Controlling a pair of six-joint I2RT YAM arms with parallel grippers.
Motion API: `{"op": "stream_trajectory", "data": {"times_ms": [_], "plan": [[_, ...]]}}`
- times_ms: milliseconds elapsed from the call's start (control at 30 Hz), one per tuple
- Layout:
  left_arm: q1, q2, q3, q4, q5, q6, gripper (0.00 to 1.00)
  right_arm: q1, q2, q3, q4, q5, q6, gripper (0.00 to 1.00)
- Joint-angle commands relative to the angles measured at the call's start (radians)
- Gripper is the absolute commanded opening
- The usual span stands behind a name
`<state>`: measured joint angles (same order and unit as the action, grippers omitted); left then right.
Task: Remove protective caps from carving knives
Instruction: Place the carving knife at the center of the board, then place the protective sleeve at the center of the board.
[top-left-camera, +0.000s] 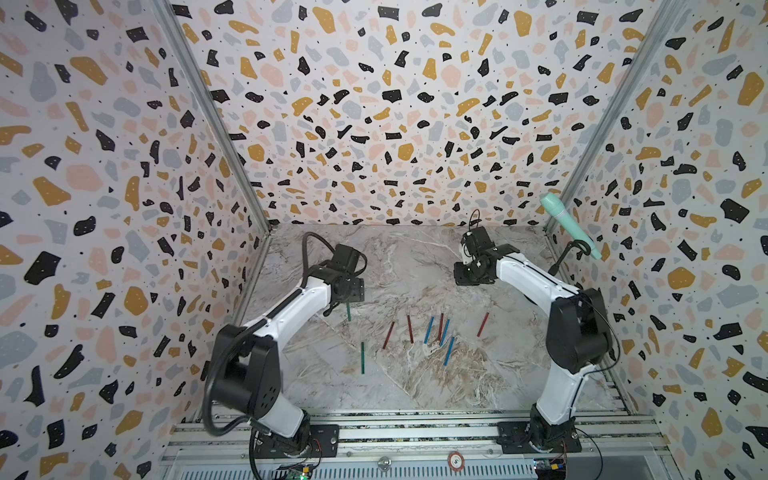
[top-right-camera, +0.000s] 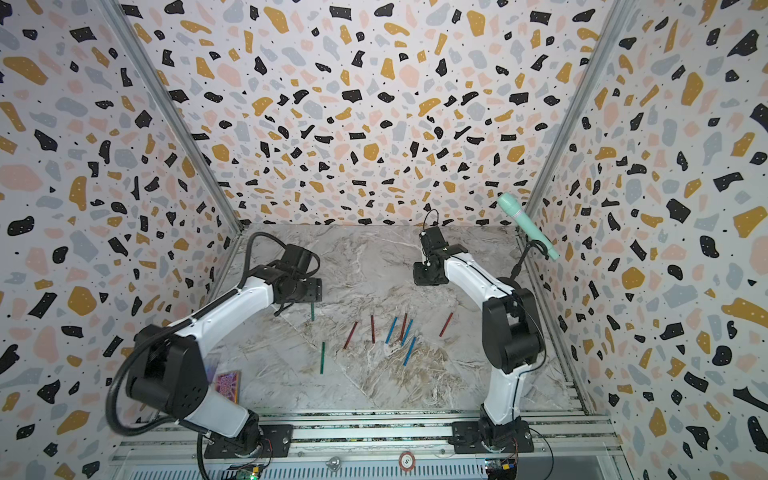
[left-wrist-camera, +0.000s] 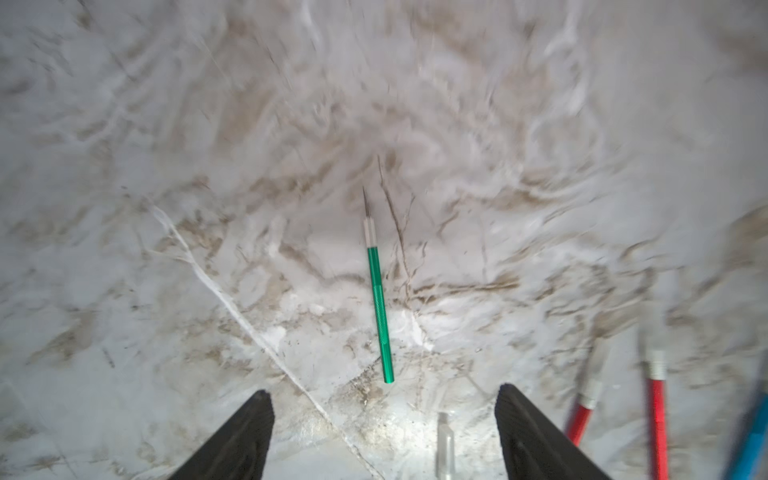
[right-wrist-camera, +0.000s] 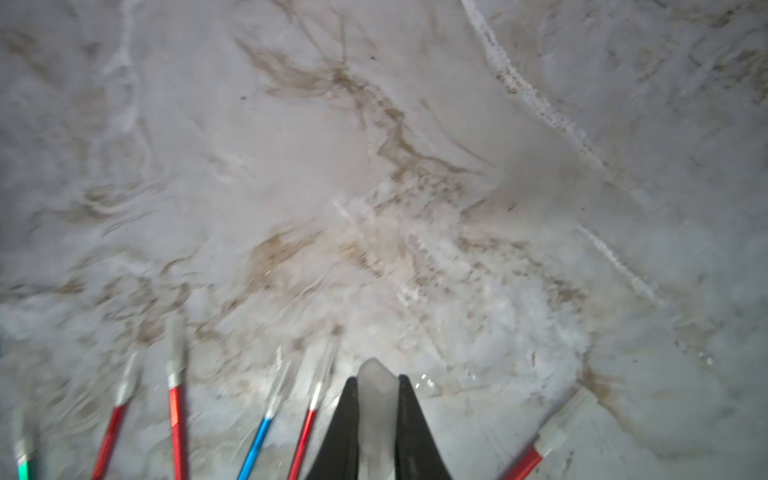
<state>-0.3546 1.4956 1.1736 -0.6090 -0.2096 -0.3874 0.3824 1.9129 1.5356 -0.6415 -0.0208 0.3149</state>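
Observation:
A green carving knife (left-wrist-camera: 380, 299) lies on the marble with its grey tip bare, just beyond my left gripper (left-wrist-camera: 384, 392), which is open and empty. A clear protective cap (left-wrist-camera: 444, 444), still on another green knife, shows between its fingers (left-wrist-camera: 536, 432). My right gripper (right-wrist-camera: 376, 386) is shut on another translucent cap (right-wrist-camera: 376, 374), held above the table. In both top views several red (top-left-camera: 388, 334), blue (top-left-camera: 449, 351) and green (top-left-camera: 363, 357) knives lie scattered mid-table. One green knife (top-left-camera: 348, 312) pokes out under the left wrist (top-left-camera: 349, 291). The right wrist (top-left-camera: 473, 272) hangs further back.
A mint-green microphone (top-left-camera: 569, 224) on a black stand leans at the back right corner. A flat rainbow pack (top-right-camera: 227, 384) lies at the front left behind the left arm. Patterned walls close three sides. An aluminium rail (top-left-camera: 415, 432) carries both arm bases.

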Motion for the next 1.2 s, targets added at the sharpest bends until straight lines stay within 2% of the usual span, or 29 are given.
{"op": "stream_trajectory", "data": {"times_ms": [0, 233, 500, 567, 667, 767, 833, 1167], "plan": [[-0.003, -0.128, -0.068, 0.055, -0.041, -0.038, 0.88, 0.016, 0.092, 0.105, -0.156, 0.121, -0.04, 0.0], [-0.002, -0.347, -0.226, 0.116, -0.101, -0.035, 0.99, 0.015, 0.24, 0.185, -0.191, 0.215, -0.046, 0.0], [-0.004, -0.508, -0.38, 0.187, -0.106, -0.023, 1.0, 0.018, 0.295, 0.202, -0.196, 0.251, -0.034, 0.01], [-0.003, -0.522, -0.403, 0.193, -0.112, -0.022, 0.99, 0.019, 0.295, 0.207, -0.201, 0.241, -0.031, 0.11], [-0.004, -0.518, -0.411, 0.196, -0.101, -0.022, 0.99, 0.02, 0.276, 0.2, -0.194, 0.203, -0.024, 0.33], [-0.003, -0.507, -0.413, 0.202, -0.089, -0.018, 1.0, 0.02, 0.266, 0.203, -0.195, 0.176, -0.019, 0.45], [-0.003, -0.499, -0.413, 0.204, -0.08, -0.018, 0.99, 0.021, 0.269, 0.21, -0.201, 0.162, -0.021, 0.49], [-0.004, -0.459, -0.417, 0.206, -0.06, -0.016, 0.99, 0.009, 0.22, 0.231, -0.216, 0.164, -0.022, 0.54]]}}
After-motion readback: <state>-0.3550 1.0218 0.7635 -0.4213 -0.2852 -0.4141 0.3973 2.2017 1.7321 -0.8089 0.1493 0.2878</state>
